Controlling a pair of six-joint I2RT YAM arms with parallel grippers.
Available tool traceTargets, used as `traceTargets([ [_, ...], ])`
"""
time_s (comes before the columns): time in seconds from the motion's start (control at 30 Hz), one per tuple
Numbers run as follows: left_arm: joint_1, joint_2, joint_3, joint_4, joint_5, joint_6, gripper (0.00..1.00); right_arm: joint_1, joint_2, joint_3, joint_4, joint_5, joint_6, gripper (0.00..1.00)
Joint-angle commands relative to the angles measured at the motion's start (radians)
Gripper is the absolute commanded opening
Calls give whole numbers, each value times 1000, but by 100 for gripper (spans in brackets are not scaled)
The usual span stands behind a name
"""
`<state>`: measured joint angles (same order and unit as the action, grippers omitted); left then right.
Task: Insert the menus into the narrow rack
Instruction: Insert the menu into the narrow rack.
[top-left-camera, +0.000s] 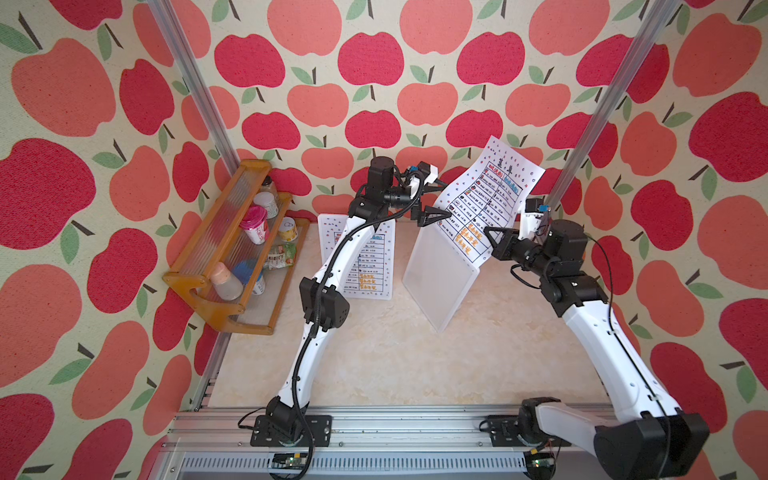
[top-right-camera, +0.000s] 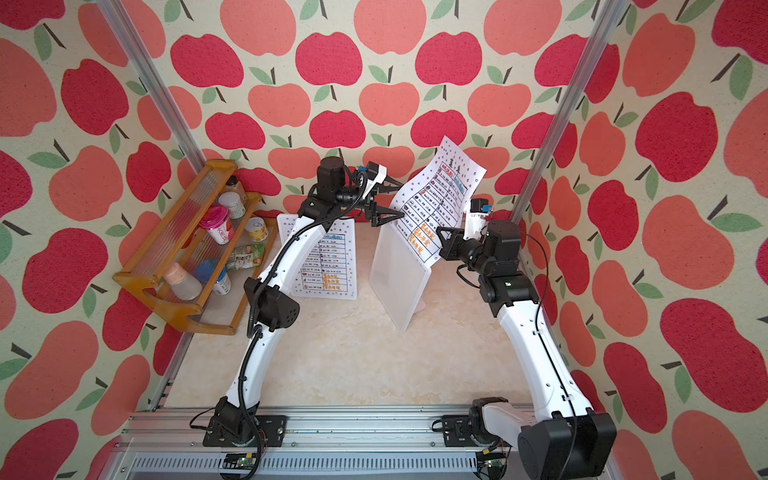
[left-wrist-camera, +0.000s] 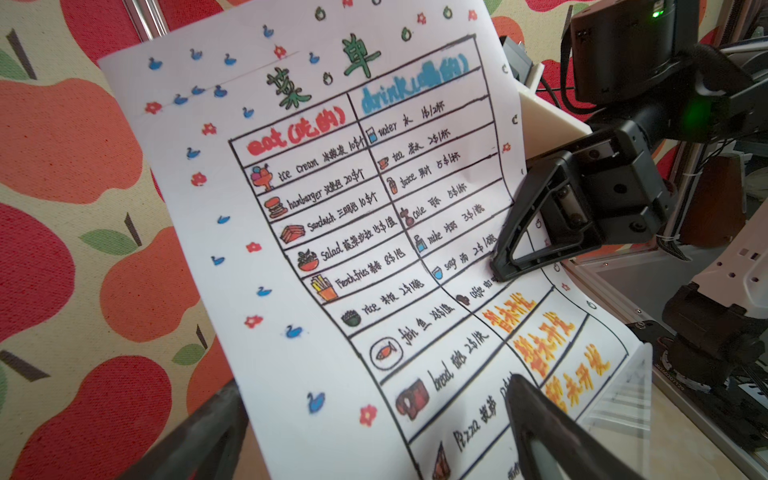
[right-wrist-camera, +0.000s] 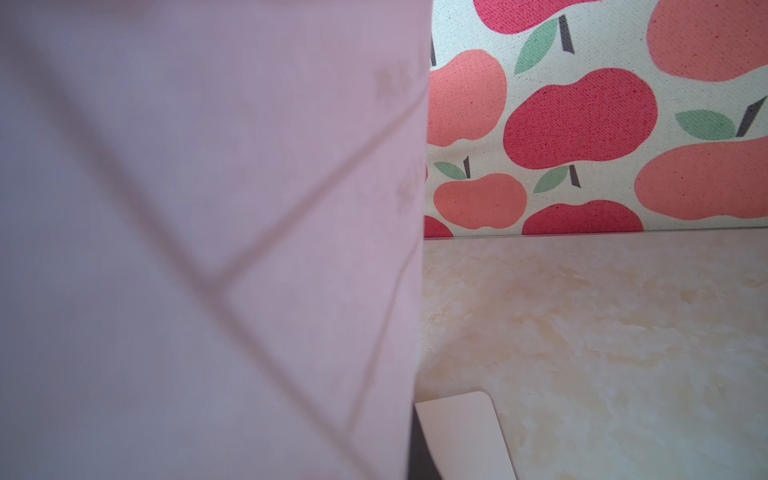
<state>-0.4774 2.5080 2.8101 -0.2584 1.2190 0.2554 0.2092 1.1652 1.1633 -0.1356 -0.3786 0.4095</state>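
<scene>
Fig.: right gripper (top-left-camera: 489, 232) clamps white paper menu w/ black-lined grid (top-left-camera: 486, 195) over translucent white plastic rack (top-left-camera: 436, 278) near table's (top-left-camera: 395, 365) back edge; left gripper (top-left-camera: 442, 197) agape astride sheet. Steady limp btm edge, align w/ slot.

Apple-print fabric walls (top-left-camera: 374, 62), pale marbled tabletop (top-left-camera: 395, 365), wooden shelf (top-left-camera: 254, 165) against wall

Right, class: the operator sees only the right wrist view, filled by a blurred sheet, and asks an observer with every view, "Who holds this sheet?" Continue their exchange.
Observer: The right gripper, shut on one side edge of the held menu.
Operator: And the left gripper?
Observer: The left gripper is open, jaws either side of the opposite edge.
Operator: Where's the rack?
Observer: The rack stands upright right under the sheet's bottom end.
</scene>
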Motion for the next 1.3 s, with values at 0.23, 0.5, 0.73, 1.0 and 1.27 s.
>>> traceTargets([
  [0.23, 14, 20, 23, -67, 24, 47, 98, 36, -18, 28, -15, -23, -62, 0],
  [0.5, 30, 9, 21, -165, 25, 111, 98, 60, -33, 14, -13, -20, -90, 0],
  [0.73, 37, -1, 19, -193, 27, 131, 97, 68, -50, 5, -6, -22, -103, 0],
  [1.0, 36, -8, 19, -221, 28, 147, 97, 95, -65, -37, 8, -27, -106, 0],
  [1.27, 42, -26, 17, -285, 26, 194, 97, 108, -66, -71, 40, -11, -91, 0],
])
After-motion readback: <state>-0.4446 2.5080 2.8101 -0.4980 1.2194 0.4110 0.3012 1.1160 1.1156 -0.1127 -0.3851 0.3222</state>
